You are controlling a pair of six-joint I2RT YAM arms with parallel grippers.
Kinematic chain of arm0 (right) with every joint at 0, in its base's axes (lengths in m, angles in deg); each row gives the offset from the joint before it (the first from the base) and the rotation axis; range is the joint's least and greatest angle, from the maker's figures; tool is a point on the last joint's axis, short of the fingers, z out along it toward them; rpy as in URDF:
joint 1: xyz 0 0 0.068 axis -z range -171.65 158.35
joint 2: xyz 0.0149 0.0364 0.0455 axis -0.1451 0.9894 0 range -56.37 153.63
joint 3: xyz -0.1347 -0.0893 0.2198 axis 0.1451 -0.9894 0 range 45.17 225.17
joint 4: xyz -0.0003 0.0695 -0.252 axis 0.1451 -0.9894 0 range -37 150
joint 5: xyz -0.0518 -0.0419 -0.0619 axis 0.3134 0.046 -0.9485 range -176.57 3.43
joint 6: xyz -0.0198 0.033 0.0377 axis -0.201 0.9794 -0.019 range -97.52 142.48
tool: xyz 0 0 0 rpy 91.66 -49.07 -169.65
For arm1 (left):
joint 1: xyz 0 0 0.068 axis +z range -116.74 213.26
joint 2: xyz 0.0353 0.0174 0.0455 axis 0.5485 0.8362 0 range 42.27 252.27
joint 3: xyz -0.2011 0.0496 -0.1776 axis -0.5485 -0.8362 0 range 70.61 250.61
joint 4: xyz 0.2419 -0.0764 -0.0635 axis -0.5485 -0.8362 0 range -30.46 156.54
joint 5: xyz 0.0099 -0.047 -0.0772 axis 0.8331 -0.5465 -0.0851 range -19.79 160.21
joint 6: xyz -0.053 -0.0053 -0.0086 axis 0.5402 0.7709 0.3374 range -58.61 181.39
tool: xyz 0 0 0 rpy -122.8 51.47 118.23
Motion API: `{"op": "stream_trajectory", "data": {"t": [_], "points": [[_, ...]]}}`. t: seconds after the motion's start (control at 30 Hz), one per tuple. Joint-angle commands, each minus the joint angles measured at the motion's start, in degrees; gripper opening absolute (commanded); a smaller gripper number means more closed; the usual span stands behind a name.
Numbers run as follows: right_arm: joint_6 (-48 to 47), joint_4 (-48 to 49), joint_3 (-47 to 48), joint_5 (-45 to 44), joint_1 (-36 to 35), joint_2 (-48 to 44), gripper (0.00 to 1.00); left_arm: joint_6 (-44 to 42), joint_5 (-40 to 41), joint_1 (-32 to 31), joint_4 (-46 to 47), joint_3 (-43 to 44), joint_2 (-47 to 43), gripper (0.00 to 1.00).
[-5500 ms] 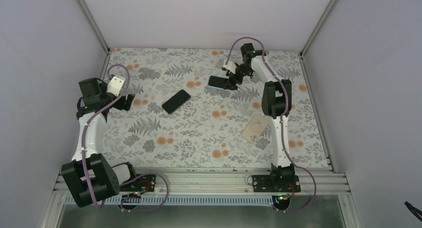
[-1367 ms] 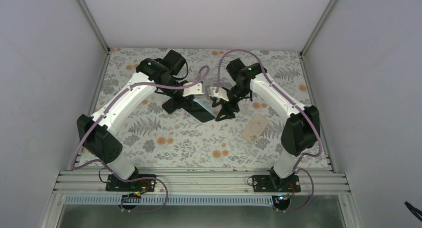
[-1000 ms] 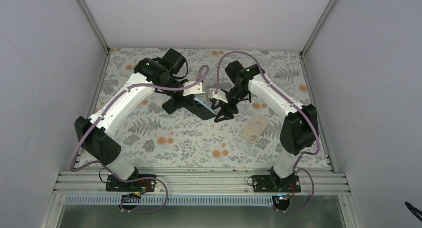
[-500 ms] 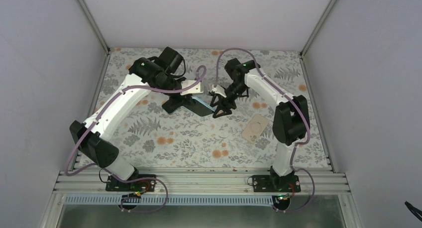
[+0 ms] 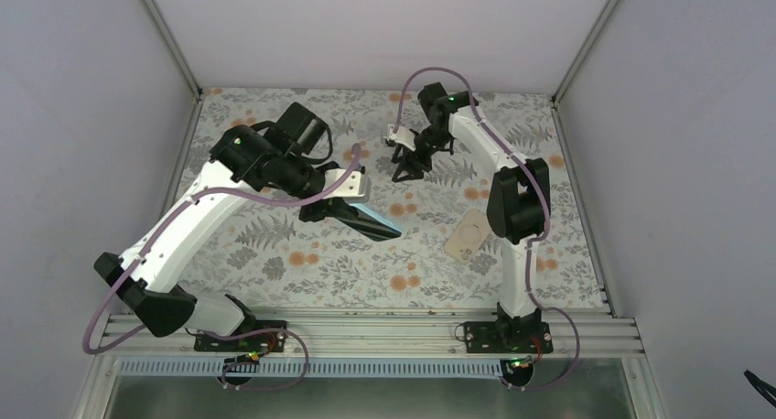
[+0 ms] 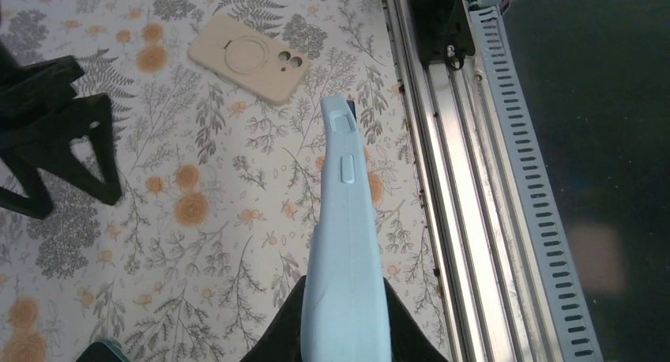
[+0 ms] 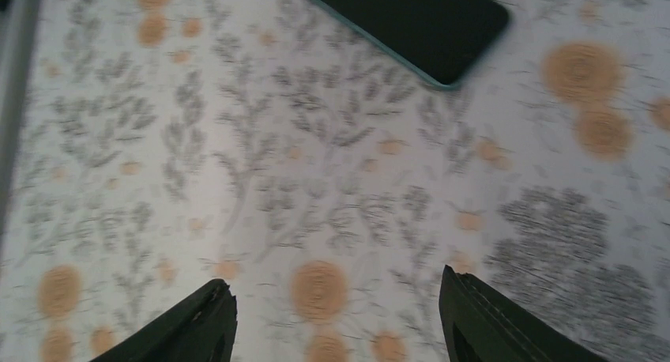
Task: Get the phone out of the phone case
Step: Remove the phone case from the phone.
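Because our left end effector (image 5: 340, 209) pinches the pale blue phone case (image 6: 345, 243) by one end only, aloft over the counter (image 5: 366, 263), it could pivot or slip free. Edge-on, we cannot tell whether anything sits inside. Further right, our right end effector (image 7: 336, 314) hangs wide and empty near a dark phone (image 7: 411, 18), partly cropped.

**Robotics laboratory test cell**

Plain pale-grey panel walls (image 5: 73, 117), framed by silver aluminium corner posts (image 5: 167, 35), enclose a fern-and-flower patterned counter (image 5: 366, 263). Two white-and-black jointed robot arms (image 5: 174, 225) trailing purple cables (image 5: 430, 69) are bolted to a slotted aluminium base rail (image 5: 384, 330), beside a perforated white cable duct (image 6: 531, 188).
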Motion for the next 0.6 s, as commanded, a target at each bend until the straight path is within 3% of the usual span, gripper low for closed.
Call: {"op": "stream_trajectory", "data": {"t": [0.0,0.23,0.57], "points": [[2.9,1.7,6.4,-2.5,2.1,3.9,0.67,0.7,-2.5,0.2,0.4,-1.5,-3.0,0.02],[0.4,-0.3,1.8,0.6,2.8,1.2,0.67,-0.1,-1.2,0.2,0.4,-2.3,-3.6,0.02],[-0.3,3.3,-22.0,4.3,-1.6,-21.0,0.68,-2.6,-0.7,1.6,0.4,-1.0,1.6,0.02]]}}
